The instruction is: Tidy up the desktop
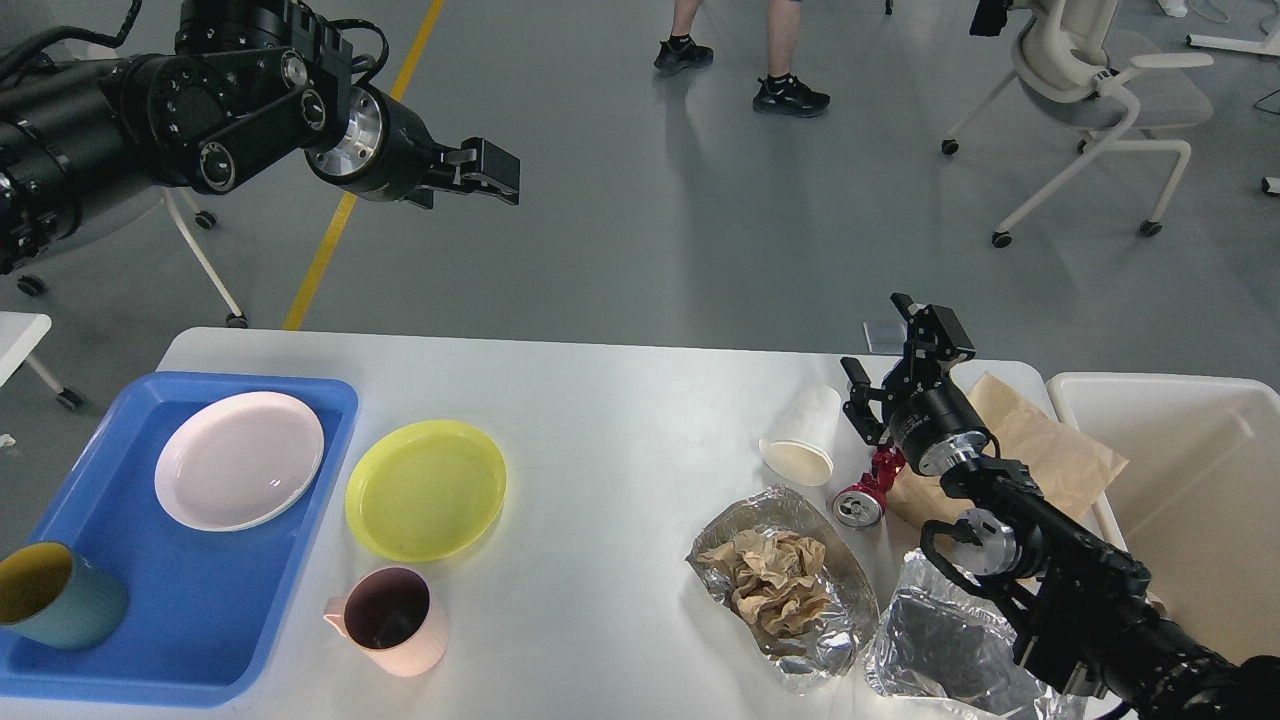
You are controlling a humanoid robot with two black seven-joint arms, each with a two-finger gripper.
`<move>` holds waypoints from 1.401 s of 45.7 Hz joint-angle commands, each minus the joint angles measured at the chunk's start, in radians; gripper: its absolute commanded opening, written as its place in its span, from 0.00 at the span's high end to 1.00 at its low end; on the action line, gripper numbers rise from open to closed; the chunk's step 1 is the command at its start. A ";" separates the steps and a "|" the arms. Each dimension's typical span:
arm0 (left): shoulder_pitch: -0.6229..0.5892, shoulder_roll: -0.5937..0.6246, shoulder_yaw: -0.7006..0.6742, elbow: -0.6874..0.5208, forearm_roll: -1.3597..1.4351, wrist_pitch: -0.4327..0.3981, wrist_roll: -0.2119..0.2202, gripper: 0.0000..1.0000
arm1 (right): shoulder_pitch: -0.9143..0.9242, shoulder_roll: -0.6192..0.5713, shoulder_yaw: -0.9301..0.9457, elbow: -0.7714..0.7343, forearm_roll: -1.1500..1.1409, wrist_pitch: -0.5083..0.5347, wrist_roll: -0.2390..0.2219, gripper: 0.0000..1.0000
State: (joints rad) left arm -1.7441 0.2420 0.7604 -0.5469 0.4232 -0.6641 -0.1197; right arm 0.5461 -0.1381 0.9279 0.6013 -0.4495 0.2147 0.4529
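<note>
On the desktop, which fills the lower view, a blue tray holds a pink plate and a teal cup. A foil dish holds crumpled paper. The bin stands at right. The right gripper hangs spread apart, holding nothing, above a red can. The left gripper hangs high over the floor; I cannot tell its gap.

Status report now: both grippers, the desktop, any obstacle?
Left gripper high, state unclear. Right gripper open, empty. Desktop untidy: foil, red can, paper cup loose.
</note>
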 commanded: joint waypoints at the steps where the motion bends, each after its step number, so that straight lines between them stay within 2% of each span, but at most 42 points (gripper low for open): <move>1: -0.026 0.000 0.011 -0.001 0.000 0.000 0.000 0.04 | 0.000 0.000 0.000 0.000 0.000 0.000 0.001 0.00; 11: -0.068 0.000 0.030 -0.011 0.000 -0.002 -0.008 0.04 | 0.000 0.000 0.000 0.000 0.000 0.000 0.000 0.00; 28: -0.095 0.003 0.048 -0.104 -0.001 -0.009 -0.003 0.04 | 0.000 0.000 -0.001 0.000 0.000 0.000 0.001 0.00; 35: -0.094 0.017 0.046 -0.102 -0.001 -0.095 0.000 0.04 | 0.000 0.000 0.000 0.000 0.000 0.000 0.000 0.00; 42: -0.091 0.019 0.046 -0.107 0.000 -0.129 -0.001 0.04 | 0.000 0.000 0.000 0.000 0.000 0.000 0.000 0.00; 46: -0.089 0.013 0.048 -0.110 0.000 -0.221 -0.003 0.04 | 0.000 0.000 0.000 0.000 0.000 0.000 0.000 0.00; 48: -0.089 0.010 0.042 -0.111 0.000 -0.296 -0.005 0.04 | 0.000 0.000 -0.001 0.000 0.000 0.000 0.001 0.00; 64: -0.005 0.005 0.085 -0.199 0.000 -0.296 0.000 0.04 | 0.000 0.000 0.000 0.000 0.000 0.000 0.001 0.00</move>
State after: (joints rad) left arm -1.7854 0.2470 0.8223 -0.7293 0.4222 -0.9597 -0.1217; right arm 0.5461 -0.1381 0.9278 0.6014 -0.4495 0.2148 0.4529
